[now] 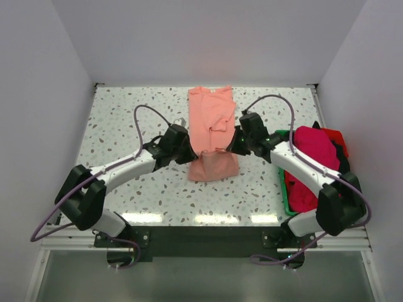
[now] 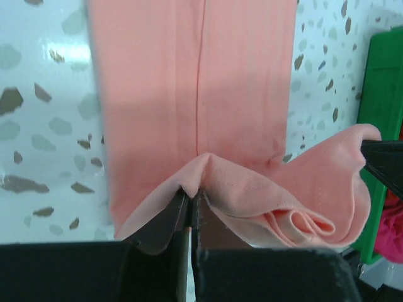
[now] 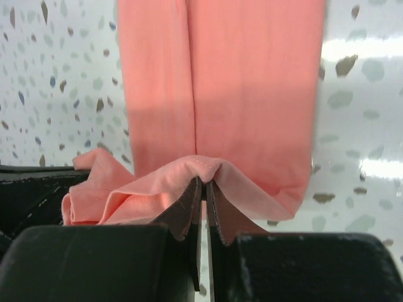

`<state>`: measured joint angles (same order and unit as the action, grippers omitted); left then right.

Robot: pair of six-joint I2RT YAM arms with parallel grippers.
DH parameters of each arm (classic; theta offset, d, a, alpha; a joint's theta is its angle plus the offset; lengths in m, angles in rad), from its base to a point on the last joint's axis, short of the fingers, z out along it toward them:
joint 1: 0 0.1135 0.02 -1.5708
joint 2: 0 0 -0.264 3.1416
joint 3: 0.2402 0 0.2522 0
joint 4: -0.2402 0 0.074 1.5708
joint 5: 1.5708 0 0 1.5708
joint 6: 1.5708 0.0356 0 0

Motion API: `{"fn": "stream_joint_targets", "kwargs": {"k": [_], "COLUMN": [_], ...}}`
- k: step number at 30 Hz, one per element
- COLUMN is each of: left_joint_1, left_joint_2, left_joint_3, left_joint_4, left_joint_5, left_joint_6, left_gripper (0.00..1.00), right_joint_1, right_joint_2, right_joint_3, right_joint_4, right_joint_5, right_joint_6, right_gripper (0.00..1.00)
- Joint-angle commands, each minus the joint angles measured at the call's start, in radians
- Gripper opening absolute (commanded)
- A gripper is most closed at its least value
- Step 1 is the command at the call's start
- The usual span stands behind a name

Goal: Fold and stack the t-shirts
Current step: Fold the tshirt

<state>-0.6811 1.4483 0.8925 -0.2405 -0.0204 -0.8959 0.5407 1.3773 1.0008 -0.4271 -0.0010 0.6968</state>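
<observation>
My left gripper [image 2: 191, 200] and right gripper [image 3: 205, 189] pinch the pink shirt [image 1: 211, 116] halfway through folding; the other shirts [image 1: 313, 146] lie heaped by the counter's [image 1: 119, 119] right edge.

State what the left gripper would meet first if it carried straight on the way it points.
The pink shirt: the left gripper pinches a fold of it, and more of it lies flat just ahead, probably with the table right underneath.

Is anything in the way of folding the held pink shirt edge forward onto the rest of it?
Nothing visible. The left end effector and right end effector pinch the near edge of the pink shirt; the flat cloth ahead is bare. The tray sits off to the right.
</observation>
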Motion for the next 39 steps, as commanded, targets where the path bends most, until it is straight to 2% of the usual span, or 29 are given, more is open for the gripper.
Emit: {"fn": "stream_joint_targets", "kwargs": {"k": [1,10,16,19,20,21,23,24,26,28,31,35,39], "left_joint_1": [0.054,0.178,0.250,0.287,0.305,0.313,0.336,0.341,0.345,0.342,0.319,0.264,0.227], "left_joint_2": [0.093,0.407,0.572,0.616,0.615,0.610,0.580,0.566,0.517,0.480,0.454,0.501,0.593], "left_joint_3": [0.146,0.446,0.555,0.580,0.579,0.568,0.550,0.533,0.513,0.484,0.451,0.491,0.583], "left_joint_4": [0.070,0.035,0.061,0.096,0.110,0.118,0.150,0.156,0.167,0.171,0.185,0.165,0.155], "left_joint_5": [-0.024,0.043,0.115,0.190,0.198,0.204,0.221,0.224,0.214,0.206,0.194,0.201,0.205], "left_joint_6": [0.046,0.098,0.132,0.158,0.167,0.172,0.183,0.183,0.178,0.172,0.158,0.163,0.178], "left_gripper": [0.00,0.00,0.00,0.28,0.48,0.55,0.63,0.64,0.64,0.59,0.46,0.24,0.19], "right_joint_1": [-0.045,-0.172,-0.237,-0.268,-0.281,-0.289,-0.306,-0.311,-0.314,-0.306,-0.262,-0.161,-0.108], "right_joint_2": [0.083,0.376,0.561,0.612,0.615,0.618,0.615,0.611,0.574,0.539,0.491,0.491,0.480], "right_joint_3": [0.110,0.332,0.456,0.479,0.487,0.490,0.508,0.512,0.509,0.487,0.457,0.463,0.389], "right_joint_4": [0.111,0.142,0.136,0.146,0.148,0.148,0.140,0.117,0.105,0.113,0.114,0.077,0.100], "right_joint_5": [0.052,-0.020,-0.093,-0.120,-0.128,-0.135,-0.139,-0.142,-0.129,-0.116,-0.070,-0.012,0.018], "right_joint_6": [-0.033,-0.063,-0.072,-0.077,-0.080,-0.085,-0.103,-0.108,-0.121,-0.122,-0.134,-0.152,-0.142], "right_gripper": [0.00,0.00,0.01,0.16,0.32,0.37,0.48,0.49,0.51,0.51,0.50,0.49,0.47]}}
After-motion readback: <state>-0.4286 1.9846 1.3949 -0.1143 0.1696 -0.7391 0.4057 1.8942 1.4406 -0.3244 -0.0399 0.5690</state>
